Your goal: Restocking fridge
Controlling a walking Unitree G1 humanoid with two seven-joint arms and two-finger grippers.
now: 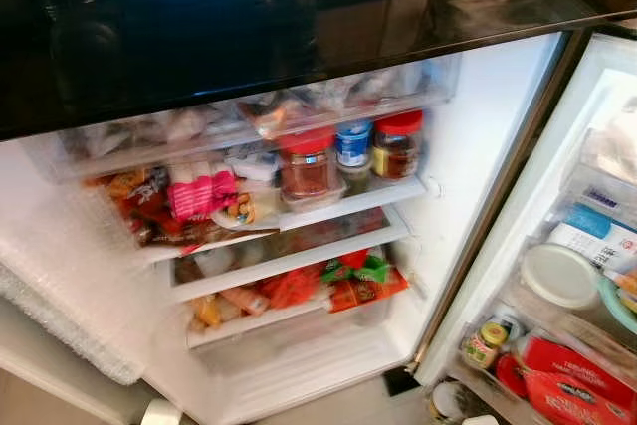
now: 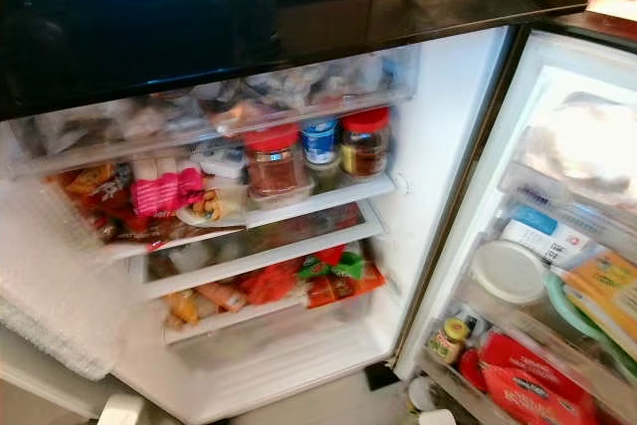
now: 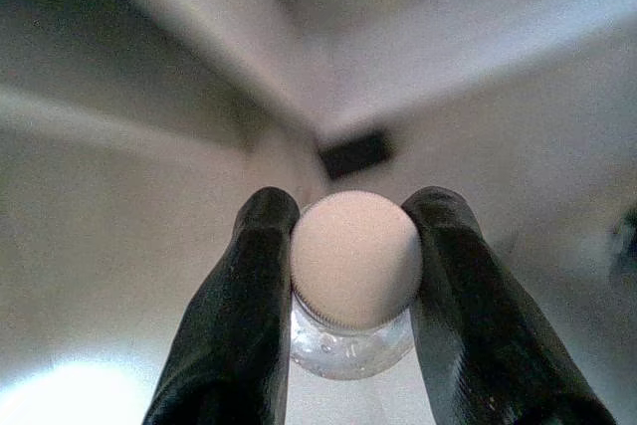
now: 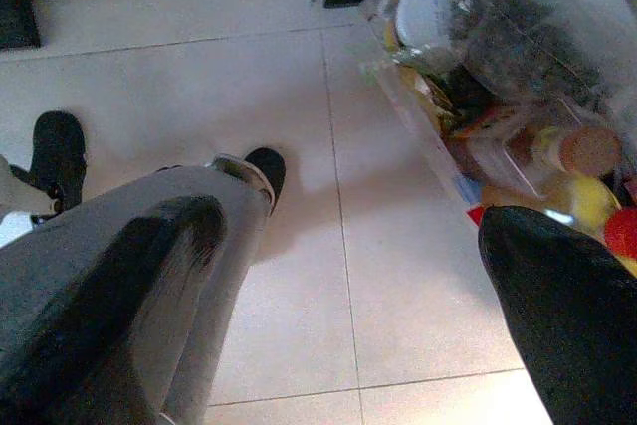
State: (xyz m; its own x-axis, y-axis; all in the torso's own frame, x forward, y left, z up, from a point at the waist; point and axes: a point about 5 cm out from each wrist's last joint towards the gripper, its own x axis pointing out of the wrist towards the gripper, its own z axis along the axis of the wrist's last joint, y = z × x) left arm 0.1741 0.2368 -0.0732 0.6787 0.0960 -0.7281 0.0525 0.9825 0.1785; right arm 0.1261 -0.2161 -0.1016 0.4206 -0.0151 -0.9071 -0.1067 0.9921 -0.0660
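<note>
The left end effector (image 3: 348,276) pinches a clear bottle (image 3: 353,291) just under its pale cap (image 3: 355,258), one black finger (image 3: 244,316) against each side, the cap facing the wrist camera. The right end effector (image 4: 348,286) hangs spread wide above the tiled floor (image 4: 299,246), beside the door shelves (image 4: 468,126). The fridge (image 1: 468,146) stands open, its shelves packed with jars (image 1: 308,166) and packets (image 1: 199,191).

Honestly can't read a thing here. The jars (image 1: 309,164), the packets (image 1: 358,281) and the red bags (image 1: 577,375) in the door have print, all too blurry.
</note>
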